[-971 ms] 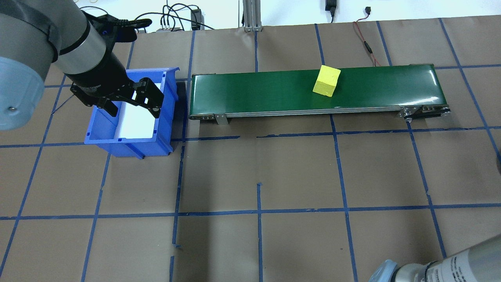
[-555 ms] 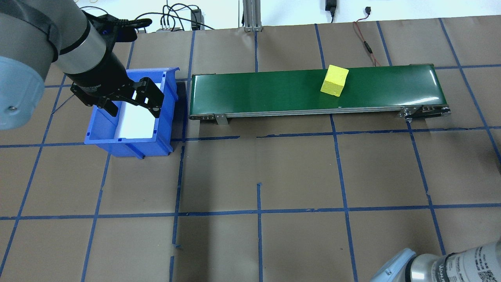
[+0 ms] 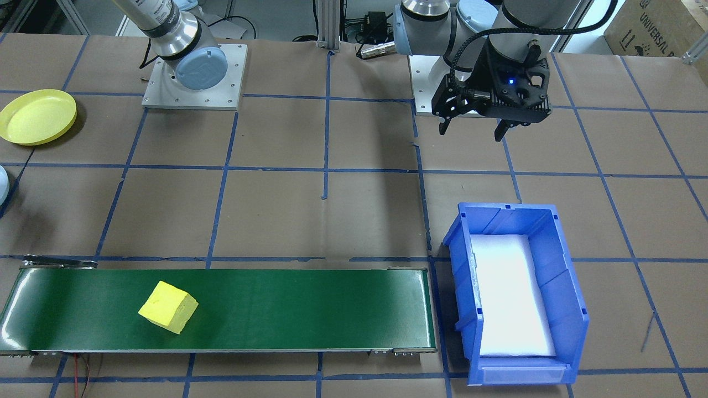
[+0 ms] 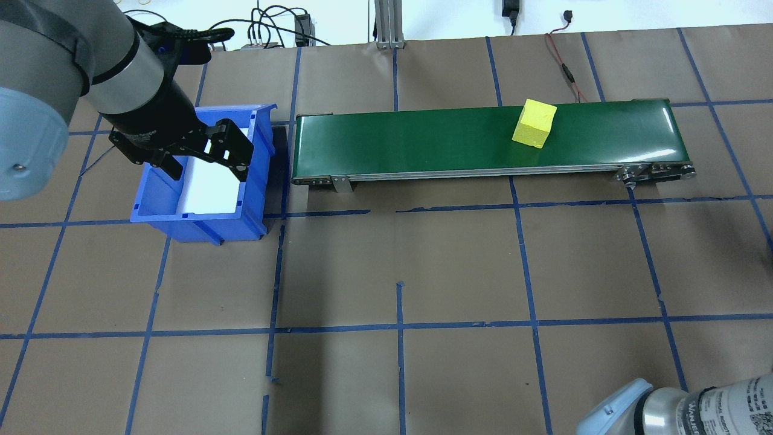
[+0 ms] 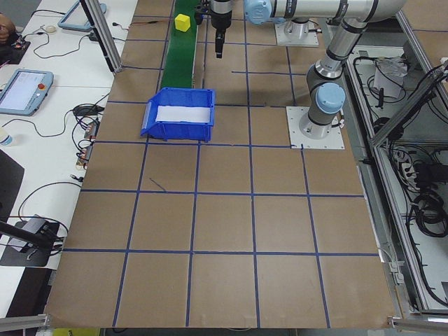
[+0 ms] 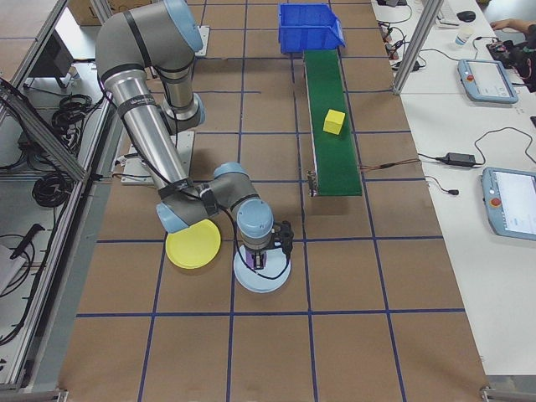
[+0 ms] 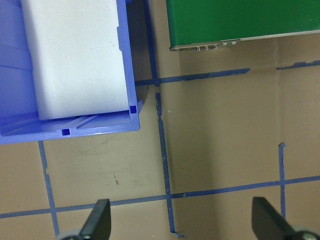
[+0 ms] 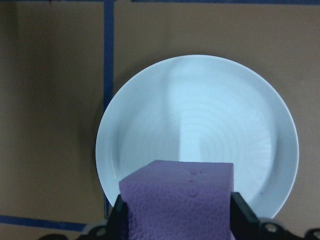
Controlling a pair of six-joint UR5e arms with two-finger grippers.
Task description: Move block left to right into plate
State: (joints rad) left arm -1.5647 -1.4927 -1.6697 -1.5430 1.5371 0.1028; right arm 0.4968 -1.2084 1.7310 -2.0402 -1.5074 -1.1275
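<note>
light: bright, even, from overhead | shadows: soft on table [image 4: 459, 260] | glare: pale sheen at conveyor belt [image 4: 667, 124] end | focus: sharp; wrist views slightly soft

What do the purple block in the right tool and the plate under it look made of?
Purple block: likely foam, matte, with a pebbled, dimpled surface. Pale blue plate: probably smooth moulded plastic, with a soft sheen and faint concentric rings. Right tool clamps the block.

This is a robotics lab. Two arms are bolted to a desk [image 5: 224, 231] covered in brown paper and marked into squares with blue tape, carrying a small green conveyor belt [image 4: 483, 142]. Control tablets [image 6: 512, 201], cables and aluminium framing [image 5: 105, 35] line the sides.
</note>
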